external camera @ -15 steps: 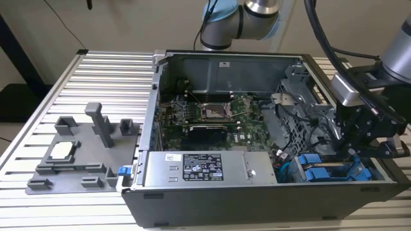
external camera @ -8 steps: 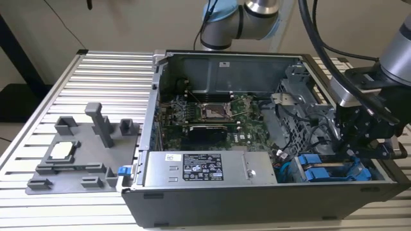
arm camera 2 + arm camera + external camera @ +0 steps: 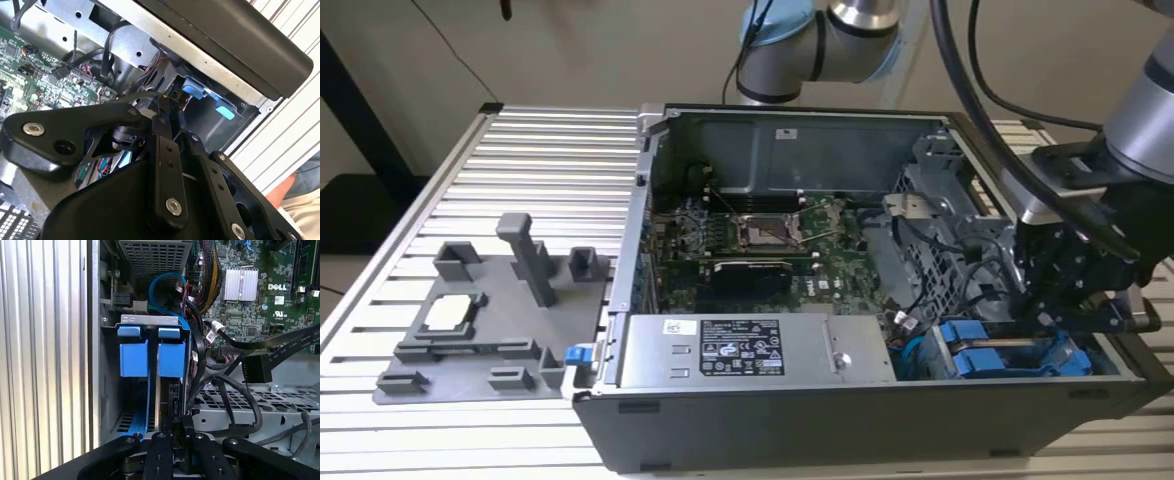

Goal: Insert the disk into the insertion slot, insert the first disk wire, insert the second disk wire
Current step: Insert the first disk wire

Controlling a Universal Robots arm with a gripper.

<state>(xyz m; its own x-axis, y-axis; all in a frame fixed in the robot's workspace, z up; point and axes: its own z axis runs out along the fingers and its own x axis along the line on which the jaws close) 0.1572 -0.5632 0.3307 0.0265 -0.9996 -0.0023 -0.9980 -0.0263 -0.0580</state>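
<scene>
Gripper (image 3: 172,422) is seen close against the disk (image 3: 171,360), which appears seated in the insertion slot (image 3: 150,320) beside 1 other blue carrier (image 3: 133,357); it is closed, though whether on the disk cannot be told.

The arm (image 3: 807,50) at the top of the exterior view is silver with pale blue round caps, and black cables (image 3: 965,75) hang beside it. On the exterior view's right, the gripper (image 3: 1065,318) is black and blocky. In the second wrist view, its flat black bars have shiny silver screws (image 3: 173,206).
</scene>
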